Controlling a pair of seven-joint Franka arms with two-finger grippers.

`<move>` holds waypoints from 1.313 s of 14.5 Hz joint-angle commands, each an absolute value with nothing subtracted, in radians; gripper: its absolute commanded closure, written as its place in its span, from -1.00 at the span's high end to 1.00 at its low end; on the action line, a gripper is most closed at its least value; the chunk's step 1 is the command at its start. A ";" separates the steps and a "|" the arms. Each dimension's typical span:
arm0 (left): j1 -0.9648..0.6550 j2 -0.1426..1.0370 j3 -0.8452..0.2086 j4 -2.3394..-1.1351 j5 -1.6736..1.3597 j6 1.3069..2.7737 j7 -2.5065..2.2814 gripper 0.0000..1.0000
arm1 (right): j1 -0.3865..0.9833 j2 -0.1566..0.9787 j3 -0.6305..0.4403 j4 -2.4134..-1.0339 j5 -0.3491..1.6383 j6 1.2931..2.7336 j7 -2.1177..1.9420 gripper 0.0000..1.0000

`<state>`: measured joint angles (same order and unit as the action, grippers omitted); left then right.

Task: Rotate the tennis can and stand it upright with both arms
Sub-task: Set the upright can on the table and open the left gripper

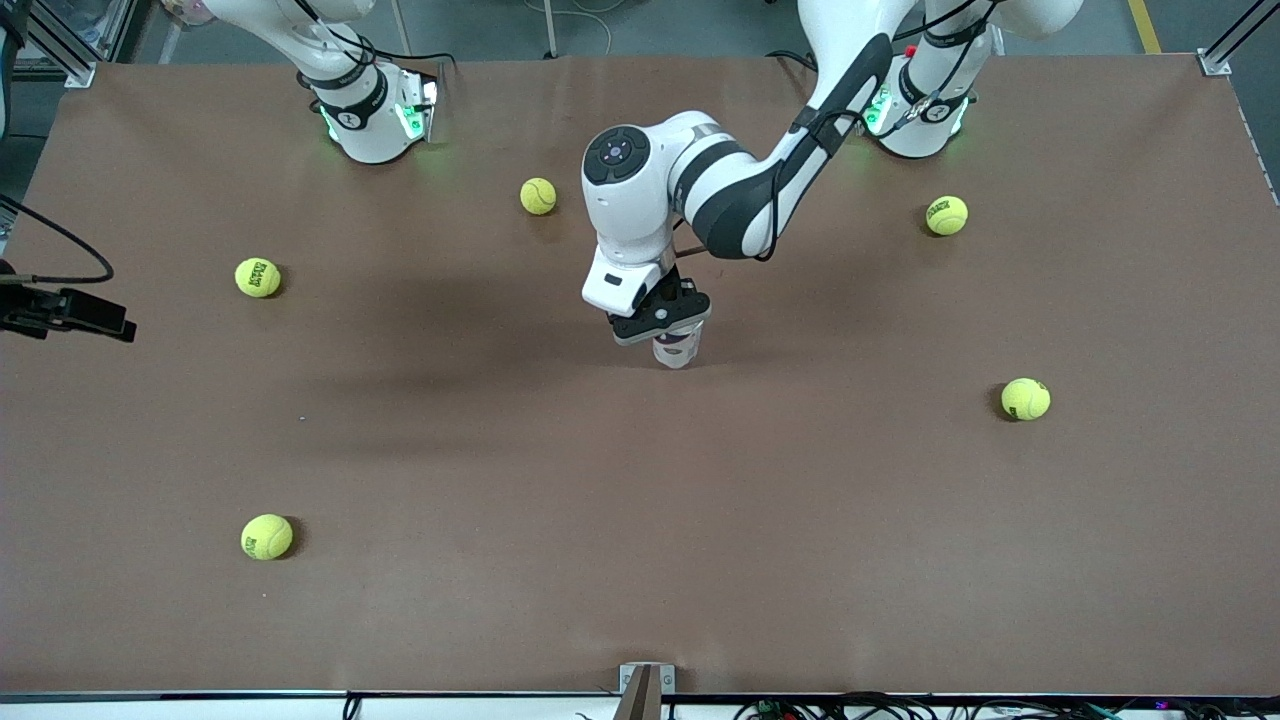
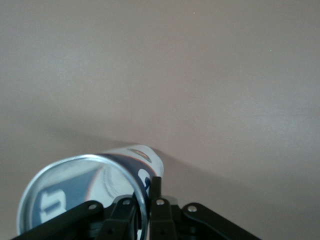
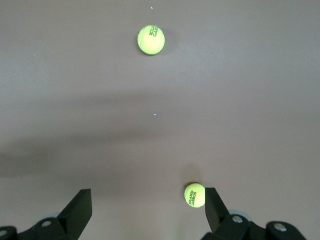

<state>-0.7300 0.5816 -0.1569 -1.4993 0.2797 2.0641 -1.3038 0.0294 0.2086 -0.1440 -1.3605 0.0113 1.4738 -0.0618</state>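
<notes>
Left wrist view, left gripper [image 2: 145, 200] pinching the silver rim of the tennis can [image 2: 85, 192], can upright on the brown table [image 1: 640, 520] mid-table beneath it, right gripper [image 3: 147, 210] fingers spread wide, tennis ball [image 3: 194, 194] just below, second tennis ball [image 3: 151, 39] farther out.

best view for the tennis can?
Left wrist view: the can shows its silver rim, open mouth and label, with the left gripper clamped on the rim. Front view shows only a sliver under that gripper. Right wrist view shows none of it.
</notes>
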 commanded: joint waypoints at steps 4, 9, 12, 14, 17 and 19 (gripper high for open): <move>-0.730 0.571 -0.152 -1.474 0.287 2.060 -1.324 0.49 | 0.005 0.012 -0.126 -1.578 0.003 1.511 -0.067 1.00; -0.716 0.494 -0.144 -1.465 0.285 2.046 -1.318 1.00 | -0.015 -0.060 -0.098 -1.637 0.003 1.509 -0.069 1.00; -0.661 0.428 -0.144 -1.465 0.273 2.033 -1.296 1.00 | -0.012 -0.103 -0.098 -1.657 0.003 1.497 -0.071 1.00; -0.615 0.385 -0.144 -1.466 0.272 2.025 -1.253 1.00 | -0.012 -0.127 -0.098 -1.658 0.003 1.491 -0.072 1.00; -0.525 0.338 -0.146 -1.460 0.243 2.000 -1.168 1.00 | -0.012 -0.133 -0.100 -1.658 0.003 1.491 -0.072 1.00; -0.461 0.304 -0.146 -1.462 0.227 1.953 -1.067 1.00 | -0.012 -0.130 -0.100 -1.657 0.003 1.494 -0.072 1.00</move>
<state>-0.5098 0.3471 -0.1408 -1.4471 0.2521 1.9944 -1.1463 0.0112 -0.1048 -0.1199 -1.6195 0.0113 1.4784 -0.0624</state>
